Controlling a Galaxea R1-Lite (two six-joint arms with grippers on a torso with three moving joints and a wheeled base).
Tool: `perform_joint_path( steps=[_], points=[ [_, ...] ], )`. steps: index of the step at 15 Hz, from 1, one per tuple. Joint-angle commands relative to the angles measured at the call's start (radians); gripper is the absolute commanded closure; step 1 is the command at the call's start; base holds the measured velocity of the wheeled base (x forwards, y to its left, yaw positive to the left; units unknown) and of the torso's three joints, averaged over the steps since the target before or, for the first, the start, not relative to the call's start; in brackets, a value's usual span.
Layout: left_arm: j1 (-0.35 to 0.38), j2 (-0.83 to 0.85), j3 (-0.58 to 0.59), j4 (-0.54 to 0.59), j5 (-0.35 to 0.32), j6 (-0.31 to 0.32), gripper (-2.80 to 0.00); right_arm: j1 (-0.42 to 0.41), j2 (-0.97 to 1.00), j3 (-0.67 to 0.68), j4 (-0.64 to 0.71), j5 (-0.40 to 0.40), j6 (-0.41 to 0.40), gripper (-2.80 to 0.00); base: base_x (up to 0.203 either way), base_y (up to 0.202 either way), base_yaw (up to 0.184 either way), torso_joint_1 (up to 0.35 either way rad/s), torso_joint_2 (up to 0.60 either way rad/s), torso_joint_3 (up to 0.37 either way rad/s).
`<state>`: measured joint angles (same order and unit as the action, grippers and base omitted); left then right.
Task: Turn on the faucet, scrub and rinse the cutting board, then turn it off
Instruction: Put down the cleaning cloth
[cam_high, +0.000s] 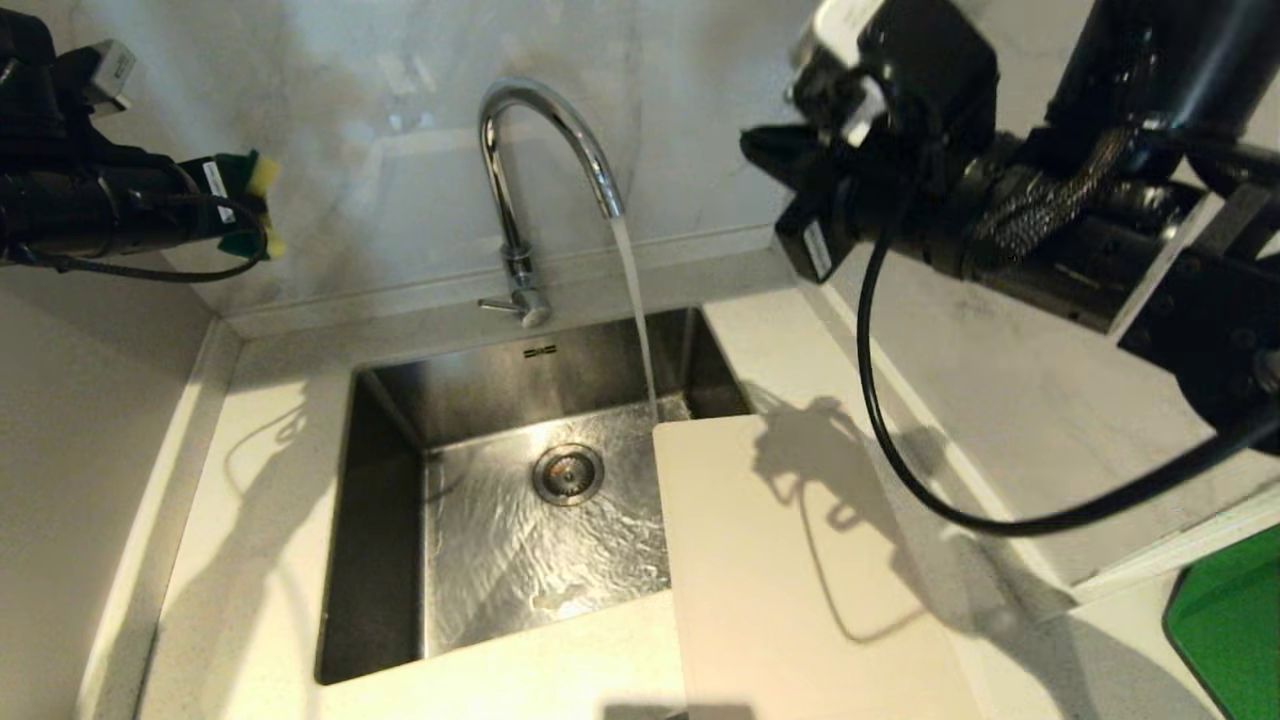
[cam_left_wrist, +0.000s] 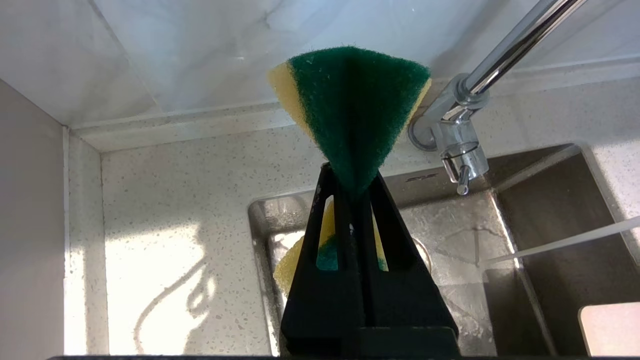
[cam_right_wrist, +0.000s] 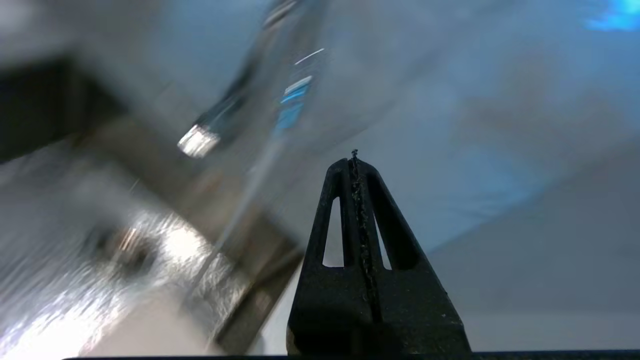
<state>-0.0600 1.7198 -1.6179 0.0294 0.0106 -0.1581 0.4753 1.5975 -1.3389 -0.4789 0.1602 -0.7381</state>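
Chrome faucet (cam_high: 545, 150) running between both grippers, sponge (cam_left_wrist: 350, 107) pinched in left gripper (cam_left_wrist: 352, 175), right gripper (cam_right_wrist: 356, 160) pressed together, cutting board (cam_high: 800, 570) below it, green slab (cam_high: 1230, 620) nearby.

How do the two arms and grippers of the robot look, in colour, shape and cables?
Both arms are black. The left gripper and the right gripper each have two tapered black fingers with slotted openings. White labels sit near both wrists in the head view. A black cable loops under the right arm, and a thinner one hangs under the left.

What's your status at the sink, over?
Left gripper shut on sponge, raised left. Right gripper shut, empty, up right. Faucet running; cutting board across sink's right edge. Nothing blocking.
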Motion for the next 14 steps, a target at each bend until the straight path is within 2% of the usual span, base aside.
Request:
perform_joint_path(
  steps=[1, 2, 5, 6, 9, 12, 14],
  points=[
    [0.0, -0.002, 0.0, 0.0, 0.0, -0.001, 0.0, 0.0, 0.084, -0.2, -0.003, -0.09, 0.109, 0.0, 0.0, 0.0, 0.0, 0.0, 0.0, 0.0],
    [-0.001, -0.002, 0.0, 0.0, 0.0, 0.0, 0.0, 0.0, 0.113, -0.275, -0.002, -0.153, 0.157, 0.0, 0.0, 0.0, 0.0, 0.0, 0.0, 0.0],
    [-0.002, -0.003, 0.001, 0.0, 0.0, 0.006, 0.0, -0.028, 0.185, -0.455, 0.008, -0.52, 0.223, 0.0, 0.0, 0.0, 0.0, 0.0, 0.0, 0.0],
    [-0.003, -0.004, 0.001, 0.001, 0.0, 0.006, 0.0, -0.064, 0.194, -0.481, 0.012, -0.578, 0.234, 0.0, 0.0, 0.0, 0.0, 0.0, 0.0, 0.0],
    [-0.006, -0.024, 0.001, 0.024, 0.001, 0.006, 0.0, -0.101, 0.137, -0.454, 0.024, -0.594, 0.284, 0.0, 0.0, 0.0, 0.0, 0.0, 0.0, 0.0],
    [-0.009, -0.037, 0.004, 0.028, 0.002, 0.006, 0.0, -0.101, 0.063, -0.392, 0.06, -0.592, 0.38, 0.0, 0.0, 0.0, 0.0, 0.0, 0.0, 0.0],
    [-0.015, -0.045, 0.007, 0.029, 0.002, 0.006, 0.0, -0.101, -0.002, -0.334, 0.06, -0.592, 0.391, 0.0, 0.0, 0.0, 0.0, 0.0, 0.0, 0.0]
  ],
)
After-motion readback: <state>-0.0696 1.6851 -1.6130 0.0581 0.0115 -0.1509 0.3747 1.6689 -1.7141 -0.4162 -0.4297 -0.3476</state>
